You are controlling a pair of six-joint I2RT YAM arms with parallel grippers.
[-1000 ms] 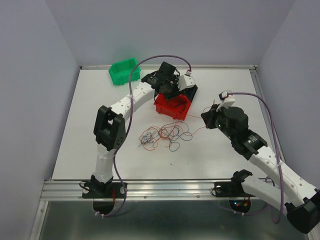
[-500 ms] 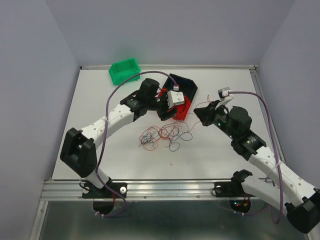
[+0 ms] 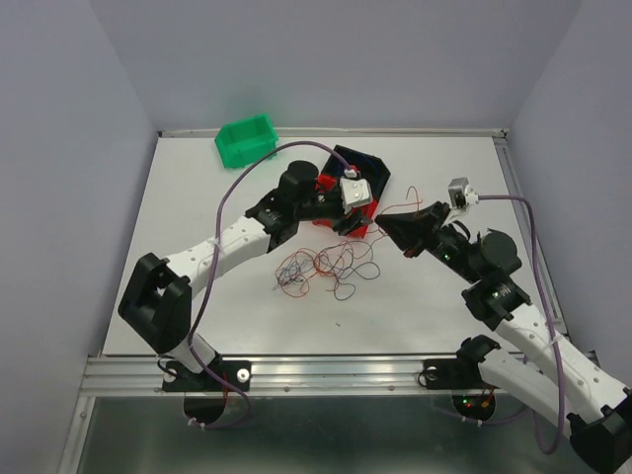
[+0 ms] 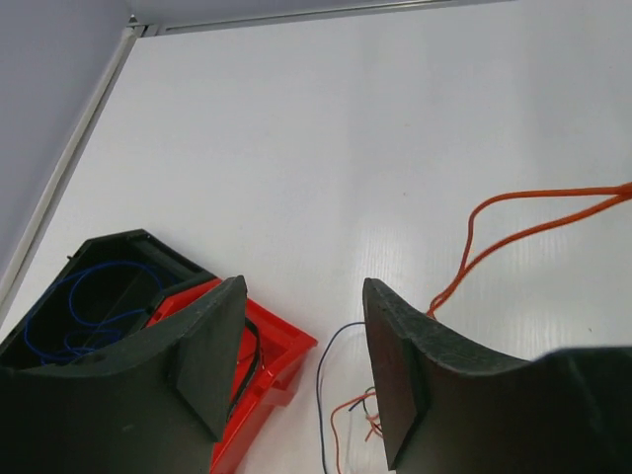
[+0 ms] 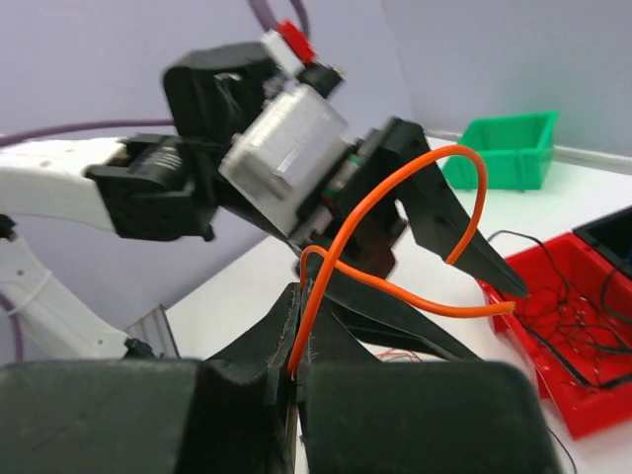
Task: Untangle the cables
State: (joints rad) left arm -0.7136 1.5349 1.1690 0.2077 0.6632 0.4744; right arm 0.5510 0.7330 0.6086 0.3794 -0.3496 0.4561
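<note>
Right wrist: my right claw [image 5: 299,326] pinches the orange wire [image 5: 390,188], left claw [image 4: 296,360] gapes empty; tugging toward three o'clock may knot the tangle [image 3: 326,265].

Likely a robotics lab cell, bare lavender walls [image 3: 346,59], white table [image 3: 197,227], aluminium rail [image 3: 326,367], bolted robot arms [image 3: 229,240].

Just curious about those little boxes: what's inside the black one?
A thin blue wire lies looped inside the black bin. Its near part is hidden behind the left gripper.
</note>
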